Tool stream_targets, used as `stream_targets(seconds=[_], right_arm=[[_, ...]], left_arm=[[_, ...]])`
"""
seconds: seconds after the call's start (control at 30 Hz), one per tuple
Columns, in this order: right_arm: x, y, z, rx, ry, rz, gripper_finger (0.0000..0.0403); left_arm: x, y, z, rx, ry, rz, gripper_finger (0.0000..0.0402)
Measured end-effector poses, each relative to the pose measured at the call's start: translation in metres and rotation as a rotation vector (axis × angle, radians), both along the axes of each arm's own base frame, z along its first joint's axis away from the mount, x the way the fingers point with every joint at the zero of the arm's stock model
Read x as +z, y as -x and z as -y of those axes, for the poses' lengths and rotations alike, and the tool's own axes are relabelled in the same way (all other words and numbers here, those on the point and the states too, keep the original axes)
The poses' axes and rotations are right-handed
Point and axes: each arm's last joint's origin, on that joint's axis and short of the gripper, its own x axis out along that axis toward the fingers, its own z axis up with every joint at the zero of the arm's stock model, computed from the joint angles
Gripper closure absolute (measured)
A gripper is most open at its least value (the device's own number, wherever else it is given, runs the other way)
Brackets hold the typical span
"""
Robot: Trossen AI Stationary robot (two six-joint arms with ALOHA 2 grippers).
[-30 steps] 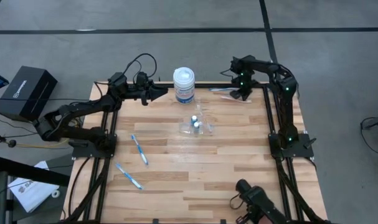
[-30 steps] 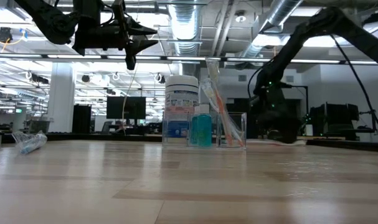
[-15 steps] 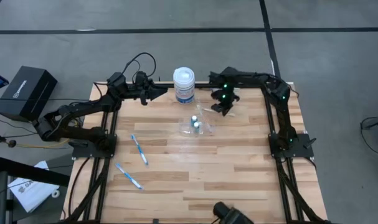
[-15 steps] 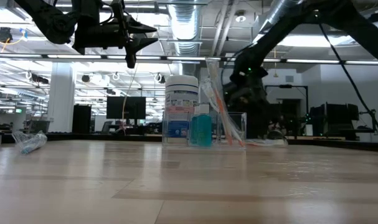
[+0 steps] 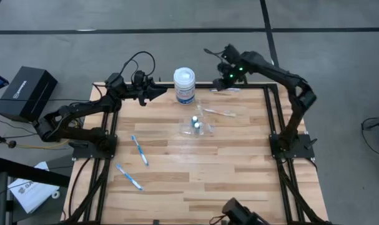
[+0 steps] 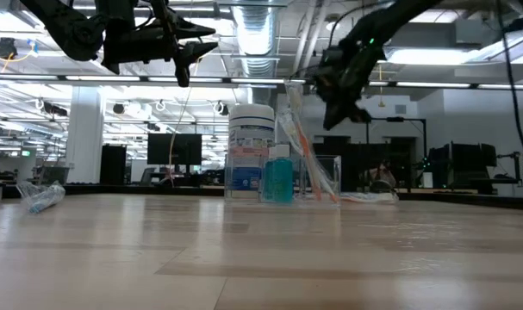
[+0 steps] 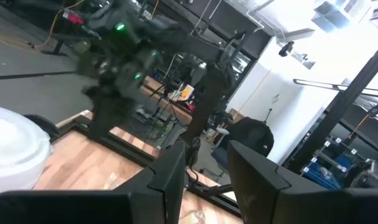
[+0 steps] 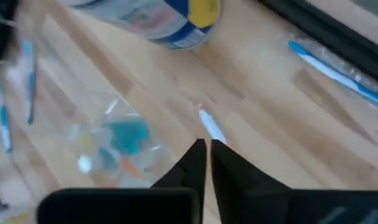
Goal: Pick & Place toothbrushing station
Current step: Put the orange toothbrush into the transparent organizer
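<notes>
Right claw [image 5: 221,62] raised near jar, fingers nearly closed, empty.
Left claw [image 5: 161,92] hovers, slightly parted. Jar [image 5: 184,85] blue label unreadable; holder [image 5: 197,124] mid-surface [image 5: 239,162].

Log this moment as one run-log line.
right pincer: raised by back edge, shut, empty | left pincer: waiting near jar | holder: mid-table | toothbrush: lying beside holder
</notes>
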Motion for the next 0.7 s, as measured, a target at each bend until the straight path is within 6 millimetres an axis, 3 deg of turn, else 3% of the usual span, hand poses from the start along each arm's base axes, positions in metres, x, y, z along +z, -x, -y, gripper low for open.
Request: stream_targets(seconds=[0.17, 0.4, 0.53, 0.7], right_arm=[[-0.001, 0.014, -0.017, 0.105, -0.026, -0.173, 0.0317], [-0.041, 0.019, -0.019, 0.263, -0.047, -0.350, 0.0223], [-0.070, 0.030, -0.022, 0.301, -0.078, -0.383, 0.0208], [-0.093, 0.050, -0.023, 0.298, -0.143, -0.425, 0.0227]], left_arm=[[0.000, 0.000, 0.000, 0.002, -0.011, 0.000, 0.0286], [0.000, 0.000, 0.000, 0.005, -0.030, -0.001, 0.0286], [0.000, 0.000, 0.000, 0.005, -0.029, -0.001, 0.0286], [0.000, 0.000, 0.000, 0.006, -0.028, -0.001, 0.0286]])
